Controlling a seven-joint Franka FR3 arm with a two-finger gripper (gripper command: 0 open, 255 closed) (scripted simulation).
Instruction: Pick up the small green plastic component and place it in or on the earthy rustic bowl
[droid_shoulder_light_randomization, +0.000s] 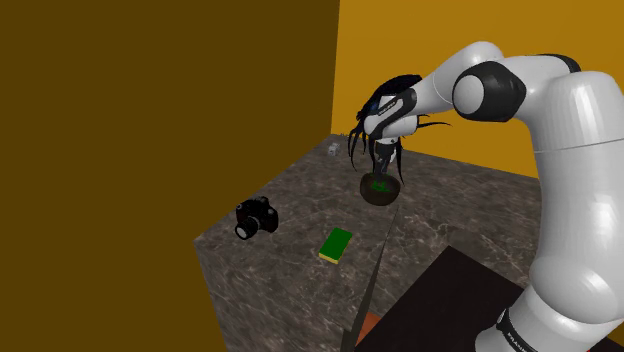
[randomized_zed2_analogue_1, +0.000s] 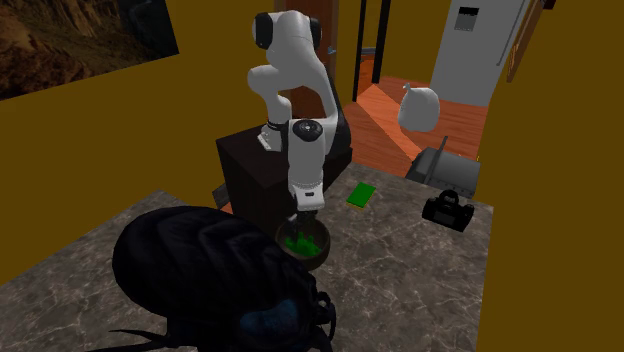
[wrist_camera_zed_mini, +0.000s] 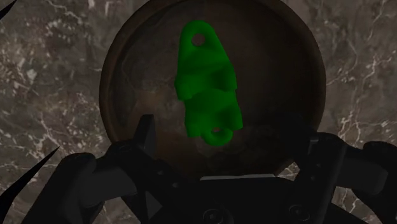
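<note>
Gripper (wrist_camera_zed_mini: 230, 143) hangs over the brown bowl (wrist_camera_zed_mini: 111, 76), fingers spread apart and clasping nothing. The green part (wrist_camera_zed_mini: 207, 79) lies loose inside that bowl, so the placing looks done. Only lifting the arm clear seems left.

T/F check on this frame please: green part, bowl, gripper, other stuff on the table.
1. The green component lies inside the brown bowl. True.
2. The gripper is shut on the component. False: its fingers stand apart above the bowl, not touching it.
3. A black camera sits on the marble table. True.
4. The flat green block lies in the bowl. False: it lies on the table, apart from the bowl.
</note>
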